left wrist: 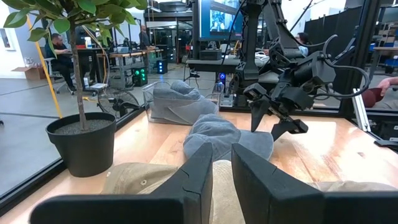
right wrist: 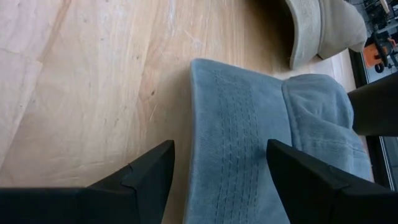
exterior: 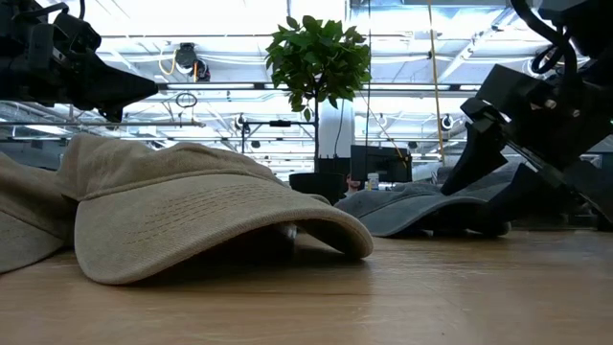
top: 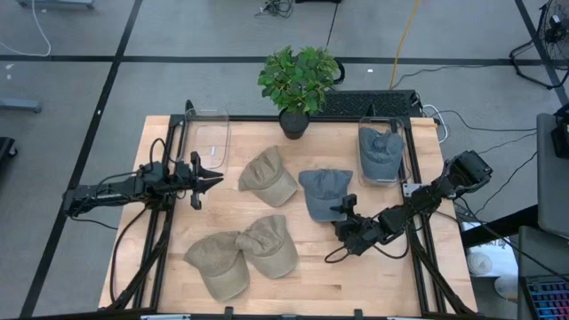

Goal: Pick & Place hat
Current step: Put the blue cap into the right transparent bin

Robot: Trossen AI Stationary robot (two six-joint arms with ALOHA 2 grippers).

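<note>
The right pincer (top: 342, 212) hangs low over the brim of a blue-grey cap (top: 324, 192) lying near the middle of the wooden table (top: 373, 276). In the right wrist view its two dark fingers (right wrist: 311, 177) stand spread wide, one on each side of the stitched brim, with the cap (right wrist: 261, 143) between them and not yet pinched.

A second blue-grey cap (top: 380, 152) sits inside a clear bin (top: 404, 160) at the far right of the table. A matching clear bin (top: 212, 138) stands at the far left, holding no cap.

Three tan caps lie on the table: one (top: 267, 175) just left of the blue-grey cap, and two (top: 218, 263) (top: 271, 244) touching each other near the front edge. A potted plant (top: 297, 84) stands at the middle of the far edge.

The left pincer (top: 213, 180) hovers above the left side of the table, pointing toward the tan cap near the middle and apart from it. Its fingers (left wrist: 193, 180) stand parted with a narrow gap and hold nothing.
</note>
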